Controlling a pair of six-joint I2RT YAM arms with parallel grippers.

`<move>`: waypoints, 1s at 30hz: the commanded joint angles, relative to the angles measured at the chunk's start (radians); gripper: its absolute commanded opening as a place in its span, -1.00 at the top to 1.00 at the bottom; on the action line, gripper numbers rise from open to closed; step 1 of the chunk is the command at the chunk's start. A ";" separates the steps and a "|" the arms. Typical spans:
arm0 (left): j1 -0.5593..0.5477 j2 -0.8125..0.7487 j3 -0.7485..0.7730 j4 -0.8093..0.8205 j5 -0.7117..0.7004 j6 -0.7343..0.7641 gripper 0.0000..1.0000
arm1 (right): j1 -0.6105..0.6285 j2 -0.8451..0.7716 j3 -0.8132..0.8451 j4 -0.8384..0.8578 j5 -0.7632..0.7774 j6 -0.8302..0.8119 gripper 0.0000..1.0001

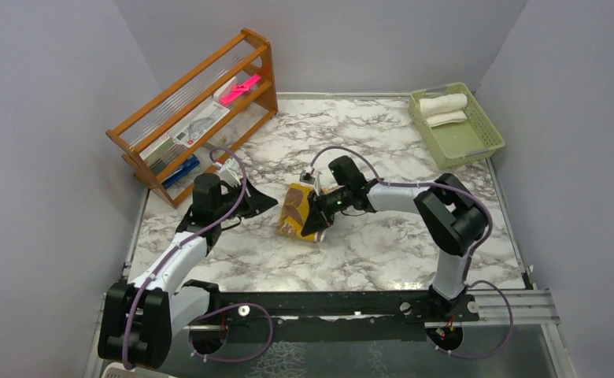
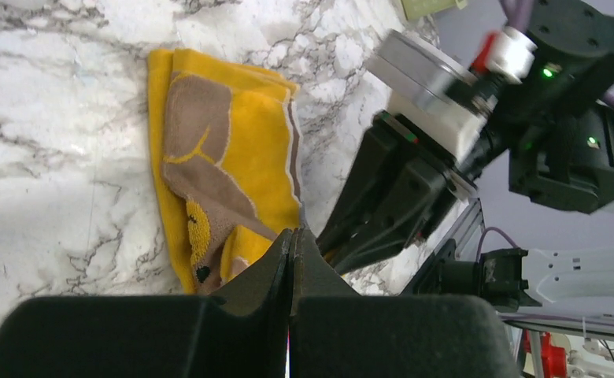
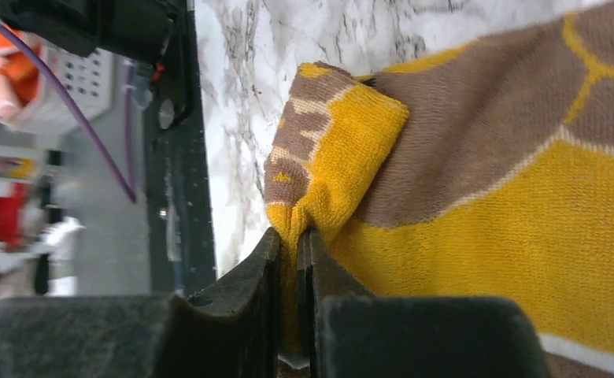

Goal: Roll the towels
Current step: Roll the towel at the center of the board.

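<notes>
My right end effector (image 3: 290, 236) grips a folded corner of the mustard-yellow towel (image 1: 294, 211) on the counter (image 1: 382, 244). My left end effector (image 1: 266, 202) hangs closed and empty just beside that towel; the cream towel (image 1: 443, 106) sits well apart from it.

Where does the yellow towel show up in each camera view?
Top external: yellow towel at mid-table, just left of centre.
Left wrist: towel left of centre.
Right wrist: towel fills the right half, folded corner at centre.
Shared landmark: the right gripper pinching the towel's edge, visible in all three.
</notes>
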 commanded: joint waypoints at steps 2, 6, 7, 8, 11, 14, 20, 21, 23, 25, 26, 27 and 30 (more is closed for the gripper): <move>0.001 -0.037 -0.054 0.067 0.044 -0.022 1.00 | -0.021 0.153 0.070 0.014 -0.252 0.297 0.99; -0.009 -0.043 -0.050 0.078 0.050 -0.018 1.00 | -0.037 0.187 0.043 0.135 -0.300 0.443 0.98; -0.012 -0.042 -0.049 0.081 0.050 -0.017 1.00 | -0.048 0.189 0.018 0.196 -0.311 0.511 0.99; -0.016 -0.040 -0.049 0.086 0.052 -0.017 1.00 | -0.060 0.192 -0.007 0.274 -0.322 0.589 0.98; -0.039 -0.034 -0.047 0.102 0.052 -0.020 1.00 | -0.107 0.222 -0.095 0.541 -0.345 0.836 0.99; -0.085 -0.023 -0.042 0.119 0.043 -0.016 1.00 | -0.145 0.280 -0.190 0.922 -0.351 1.125 0.99; -0.185 0.021 -0.032 0.152 -0.005 -0.007 1.00 | -0.163 0.483 -0.294 1.499 -0.296 1.597 0.99; -0.200 0.030 -0.033 0.157 -0.013 -0.007 1.00 | -0.162 0.503 -0.301 1.512 -0.285 1.614 0.99; -0.221 0.050 -0.040 0.169 -0.028 -0.010 1.00 | -0.165 0.526 -0.310 1.502 -0.266 1.611 0.99; -0.232 0.069 -0.057 0.186 -0.045 -0.019 1.00 | -0.166 0.531 -0.315 1.466 -0.253 1.587 0.99; -0.234 0.081 -0.068 0.195 -0.053 -0.024 1.00 | -0.166 0.528 -0.316 1.445 -0.251 1.571 0.99; -0.234 0.091 -0.079 0.206 -0.062 -0.029 1.00 | -0.166 0.524 -0.315 1.425 -0.249 1.557 0.98; -0.234 0.133 -0.104 0.245 -0.089 -0.039 1.00 | -0.168 0.509 -0.318 1.375 -0.240 1.525 0.98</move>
